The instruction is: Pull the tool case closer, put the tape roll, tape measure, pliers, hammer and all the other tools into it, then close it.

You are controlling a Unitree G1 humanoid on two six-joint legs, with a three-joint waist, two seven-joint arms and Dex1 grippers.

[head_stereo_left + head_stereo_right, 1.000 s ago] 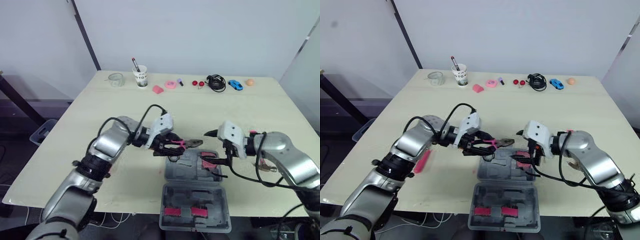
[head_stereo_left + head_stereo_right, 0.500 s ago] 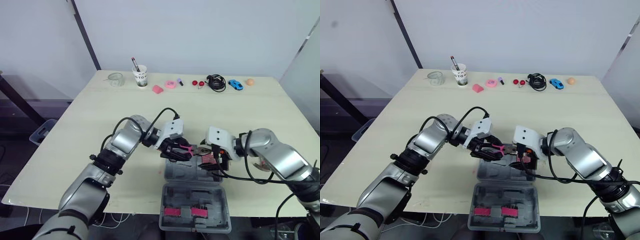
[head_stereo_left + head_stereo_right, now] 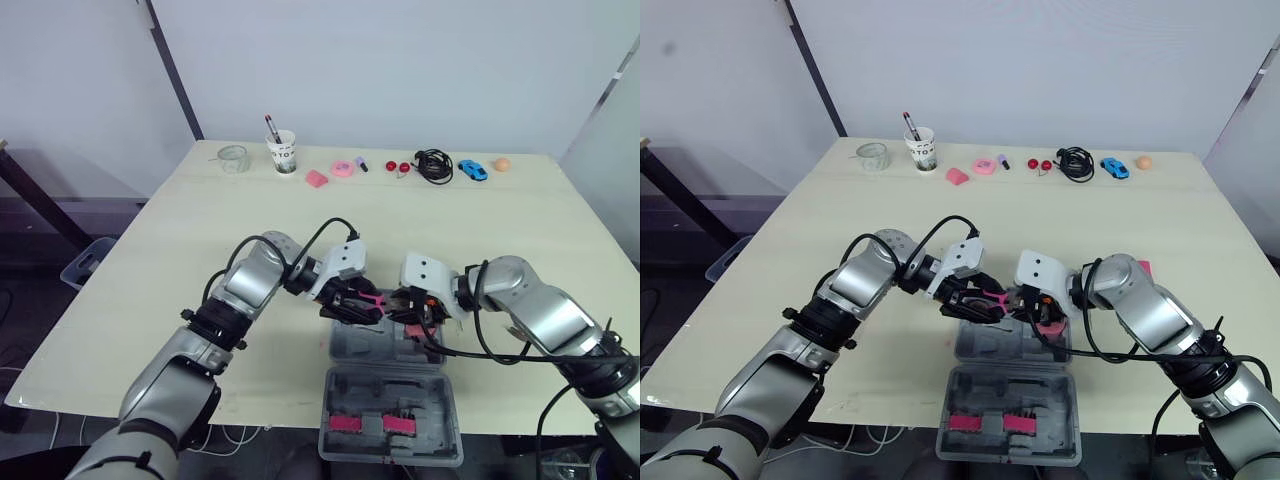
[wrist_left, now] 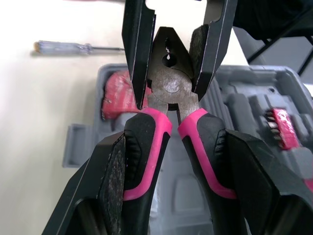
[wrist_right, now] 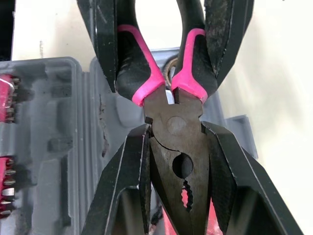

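Both arms meet in the middle, over the open case (image 3: 350,350) at the near edge of the table (image 3: 200,230). The pliers (image 3: 383,299) hang between them, lying roughly level above the case's far half, pink handles to the robot's left and steel head to its right. The left pincer (image 3: 358,306) is clamped on the handles; from its wrist you can see both black fingers (image 4: 117,186) pressed against the pink-and-black grips. The right pincer (image 3: 413,304) comes in from the other side, and its fingers (image 5: 132,186) sit tight against either flank of the head, around the pivot, so the pincers face each other tip to tip with the tool gripped at both ends. Under the pliers lies the moulded grey tray with its red bit holders (image 4: 281,129). A screwdriver (image 4: 73,47) lies on the table just beyond the case. Well apart, along the far edge, stand a paper cup (image 3: 282,152), a glass (image 3: 231,158), a coiled black cable (image 3: 432,163) and a blue toy car (image 3: 471,169).
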